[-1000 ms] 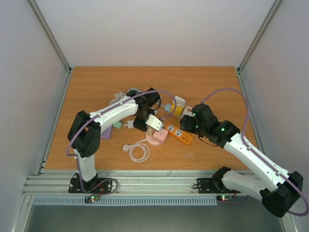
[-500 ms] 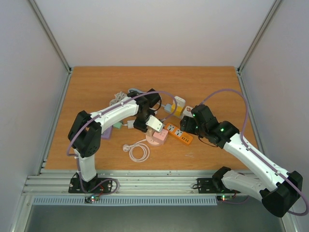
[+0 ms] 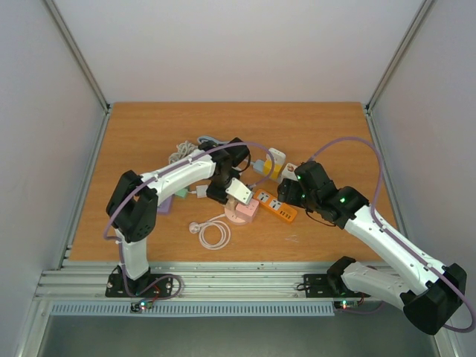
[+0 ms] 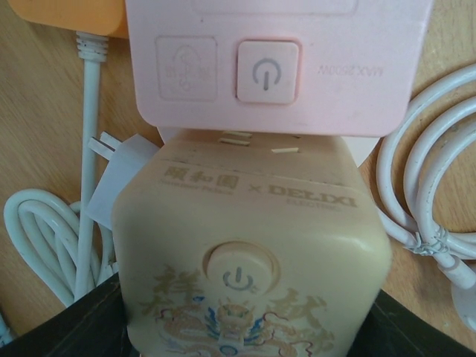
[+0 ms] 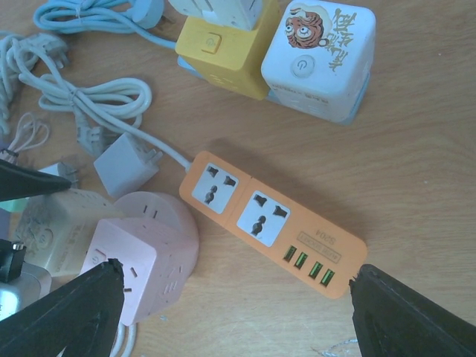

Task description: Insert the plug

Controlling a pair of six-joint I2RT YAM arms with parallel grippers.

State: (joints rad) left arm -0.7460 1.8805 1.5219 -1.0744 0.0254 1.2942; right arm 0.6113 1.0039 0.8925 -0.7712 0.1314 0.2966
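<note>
My left gripper (image 4: pixel 249 327) is shut on a cream cube plug adapter (image 4: pixel 249 245) printed with a dragon and a power button. Black fingers (image 4: pixel 74 327) press its two lower sides. Two metal prongs (image 4: pixel 238 137) on its far face reach the side of a pink cube socket (image 4: pixel 279 67); how deep they sit is hidden. From above, the cream cube (image 3: pixel 239 191) leans on the pink socket (image 3: pixel 244 212) under the left gripper (image 3: pixel 227 186). My right gripper (image 5: pixel 238 312) stands open above the table beside an orange power strip (image 5: pixel 275 223), holding nothing; from above it (image 3: pixel 291 192) hovers over the strip (image 3: pixel 277 206).
A yellow cube (image 5: pixel 219 56) and a white tiger-print cube (image 5: pixel 320 56) stand behind the strip. A grey-blue adapter (image 5: pixel 126 163) and white cables (image 5: pixel 89 100) lie at the left. A coiled white cable (image 3: pixel 214 234) lies in front of the pink socket.
Almost nothing differs. The left arm has shifted a touch with the cream cube still against the pink socket. The right arm stays where it was.
</note>
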